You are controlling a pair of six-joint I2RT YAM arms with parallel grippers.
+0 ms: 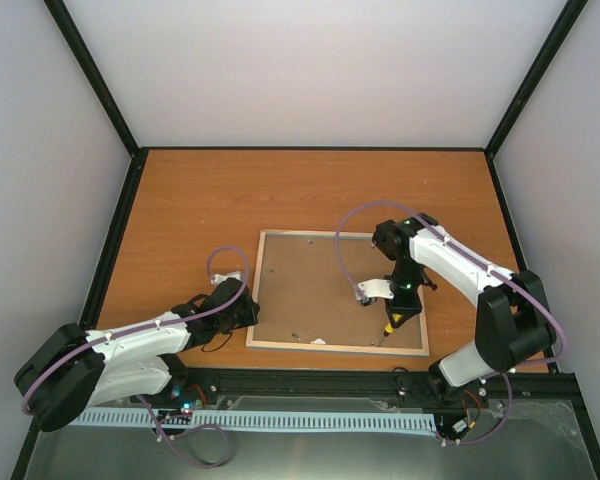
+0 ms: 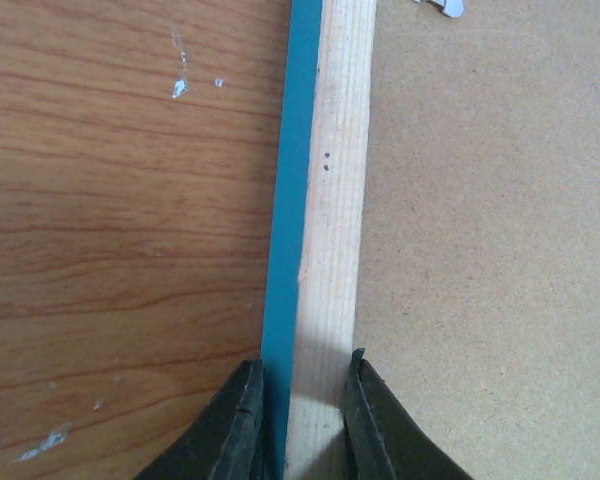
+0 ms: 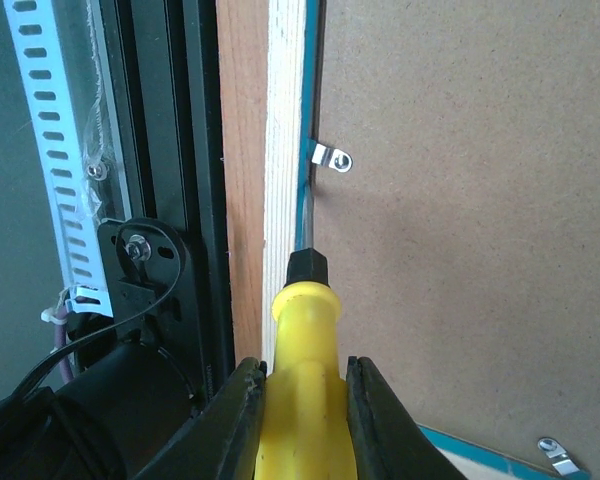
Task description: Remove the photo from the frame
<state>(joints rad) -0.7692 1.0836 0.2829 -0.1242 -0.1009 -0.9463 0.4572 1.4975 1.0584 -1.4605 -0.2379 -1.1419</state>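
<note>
Near right, our right jaws grip the screwdriver (image 3: 305,320), aimed at the near rail of the frame (image 1: 310,346) by a clip (image 3: 332,158), left jaws pinch its left rail, photo unseen, presumably under the backing board (image 1: 305,285); clip-release step, next we likely pry that clip aside.

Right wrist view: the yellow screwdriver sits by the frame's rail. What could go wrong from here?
1. The yellow-handled screwdriver, shut in the right pincer, aims at the seam short of the small silver metal clip; pushing may gouge the brown fibreboard backing instead of turning the clip.
2. The left pincer grips just one pale wood rail of the blue-fronted rectangular picture frame; levering could twist or lift it.
</note>
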